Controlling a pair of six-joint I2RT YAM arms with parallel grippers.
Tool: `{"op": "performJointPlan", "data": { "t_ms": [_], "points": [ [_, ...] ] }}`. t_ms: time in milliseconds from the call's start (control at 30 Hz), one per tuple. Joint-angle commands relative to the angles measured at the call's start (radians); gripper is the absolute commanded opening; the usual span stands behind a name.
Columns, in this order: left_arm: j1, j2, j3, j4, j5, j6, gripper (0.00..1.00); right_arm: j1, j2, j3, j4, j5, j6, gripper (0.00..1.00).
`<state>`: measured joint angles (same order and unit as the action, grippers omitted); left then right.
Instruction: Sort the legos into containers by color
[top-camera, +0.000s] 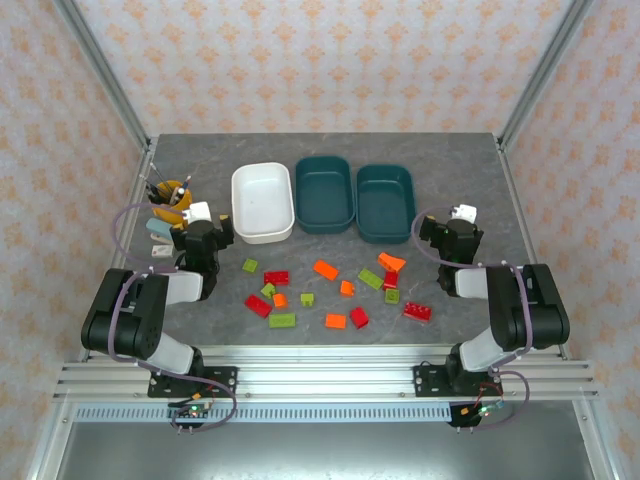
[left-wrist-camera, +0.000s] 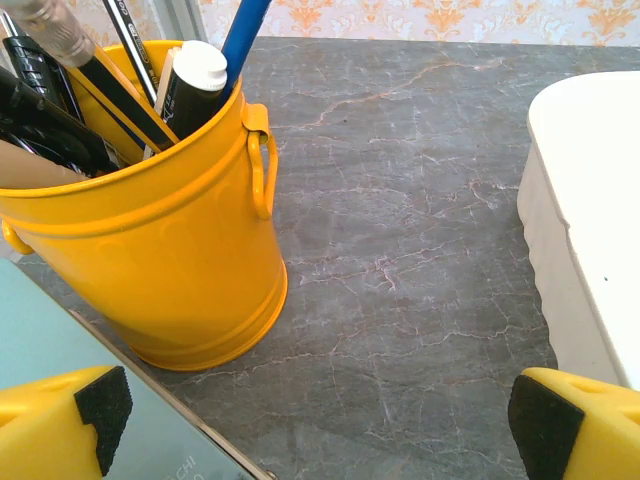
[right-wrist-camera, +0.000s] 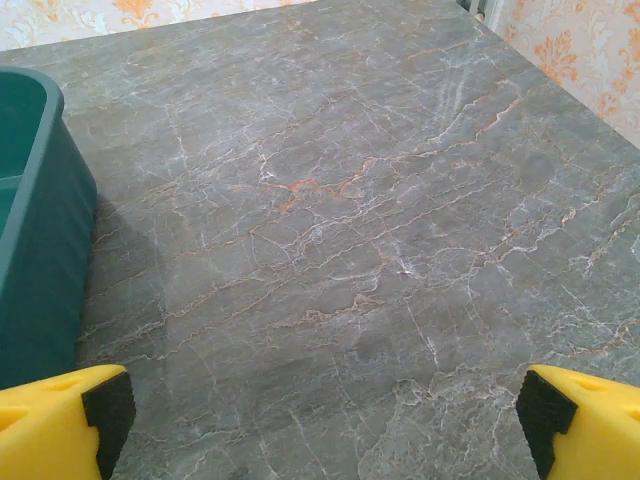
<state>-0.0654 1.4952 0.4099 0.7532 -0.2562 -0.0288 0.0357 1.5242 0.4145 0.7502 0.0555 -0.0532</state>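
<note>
Several red, orange and lime green legos lie scattered on the grey marble table (top-camera: 455, 160), among them a red one (top-camera: 276, 277), an orange one (top-camera: 325, 268) and a green one (top-camera: 282, 320). Behind them stand the containers in a row: a white tub (top-camera: 262, 203), a dark teal tub (top-camera: 324, 193) and a second teal tub (top-camera: 385, 202), all empty. My left gripper (top-camera: 212, 230) hovers beside the white tub (left-wrist-camera: 585, 230), open (left-wrist-camera: 325, 420), with bare table between its fingers. My right gripper (top-camera: 450, 235) rests right of the teal tub (right-wrist-camera: 35, 230), open (right-wrist-camera: 320, 420) and holding nothing.
A yellow-orange cup of pens (left-wrist-camera: 150, 240) stands just ahead-left of my left gripper, also at the table's left (top-camera: 172, 192). A pale flat box (left-wrist-camera: 60, 440) lies beside it. Metal frame posts and patterned walls close in the table.
</note>
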Motion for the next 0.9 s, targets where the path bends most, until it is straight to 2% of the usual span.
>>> {"op": "performJointPlan", "data": {
  "t_ms": [0, 533, 633, 667, 700, 767, 867],
  "points": [
    [-0.008, -0.003, -0.011, 0.037, -0.041, -0.011, 1.0, -0.006, -0.004, 0.004, 0.028, 0.006, 0.013, 0.99],
    [-0.008, -0.007, -0.01, 0.036, -0.033, -0.006, 1.0, -0.006, -0.005, 0.004, 0.022, 0.006, 0.013, 0.99],
    [-0.016, -0.089, 0.086, -0.208, -0.008, 0.011, 1.0, -0.007, -0.016, 0.001, 0.033, 0.017, 0.018, 0.99],
    [-0.028, -0.115, 0.13, -0.3, -0.033, 0.013, 1.0, -0.007, -0.055, 0.013, -0.014, 0.031, 0.02, 0.99],
    [-0.045, -0.141, 0.153, -0.349, -0.048, 0.021, 1.0, -0.005, -0.113, 0.052, -0.139, 0.058, 0.031, 0.99],
    [-0.082, -0.209, 0.154, -0.363, -0.079, 0.025, 1.0, -0.005, -0.21, 0.136, -0.346, 0.125, 0.082, 0.99],
    [-0.153, -0.337, 0.17, -0.416, -0.166, 0.009, 1.0, 0.007, -0.335, 0.215, -0.427, 0.146, 0.111, 0.99]
  ]
}}
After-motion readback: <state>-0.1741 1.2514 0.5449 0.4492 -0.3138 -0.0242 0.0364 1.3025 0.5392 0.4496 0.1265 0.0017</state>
